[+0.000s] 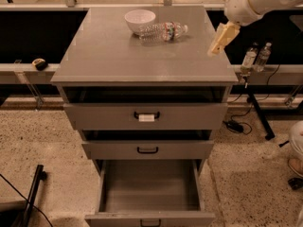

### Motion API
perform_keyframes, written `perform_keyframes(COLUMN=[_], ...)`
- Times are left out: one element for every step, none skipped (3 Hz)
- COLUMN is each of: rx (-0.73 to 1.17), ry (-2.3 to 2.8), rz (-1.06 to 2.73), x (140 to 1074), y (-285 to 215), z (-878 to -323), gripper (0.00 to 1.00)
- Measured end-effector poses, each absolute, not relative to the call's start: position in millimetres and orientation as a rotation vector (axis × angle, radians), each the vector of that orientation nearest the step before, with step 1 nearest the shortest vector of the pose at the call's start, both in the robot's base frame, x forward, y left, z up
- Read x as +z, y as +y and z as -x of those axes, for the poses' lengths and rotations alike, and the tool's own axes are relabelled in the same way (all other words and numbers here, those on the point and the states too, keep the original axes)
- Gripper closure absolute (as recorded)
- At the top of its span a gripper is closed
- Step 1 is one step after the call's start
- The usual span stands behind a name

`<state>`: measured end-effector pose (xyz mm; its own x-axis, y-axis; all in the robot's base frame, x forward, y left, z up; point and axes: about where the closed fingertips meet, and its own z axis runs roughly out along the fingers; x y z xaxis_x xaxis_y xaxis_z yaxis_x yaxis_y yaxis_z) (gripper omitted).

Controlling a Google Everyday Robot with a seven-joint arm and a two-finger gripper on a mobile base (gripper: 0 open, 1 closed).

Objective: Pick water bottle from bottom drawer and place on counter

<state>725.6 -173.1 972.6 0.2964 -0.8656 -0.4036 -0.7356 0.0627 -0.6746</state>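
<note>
The water bottle (163,31) lies on its side at the back of the counter (142,60), cap to the right, touching a white bowl (139,20). My gripper (220,13) hangs above the counter's right rear edge, to the right of the bottle and apart from it. It is open and empty, with one tan finger (223,37) pointing down and the other at the frame's top edge. The bottom drawer (150,215) is pulled out, and its inside shows nothing in it.
The middle drawer (147,149) and the upper drawer (146,116) stand slightly out. Two small bottles (255,58) sit on a stand to the right of the cabinet, with cables on the floor below. A black bar (33,193) lies at the lower left.
</note>
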Motion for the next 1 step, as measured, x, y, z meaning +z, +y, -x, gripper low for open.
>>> perform_keyframes(rx=[-0.275], ry=[1.550], rz=[1.625], x=[976.5], y=[-212.7], z=[-722.2], gripper=[0.00])
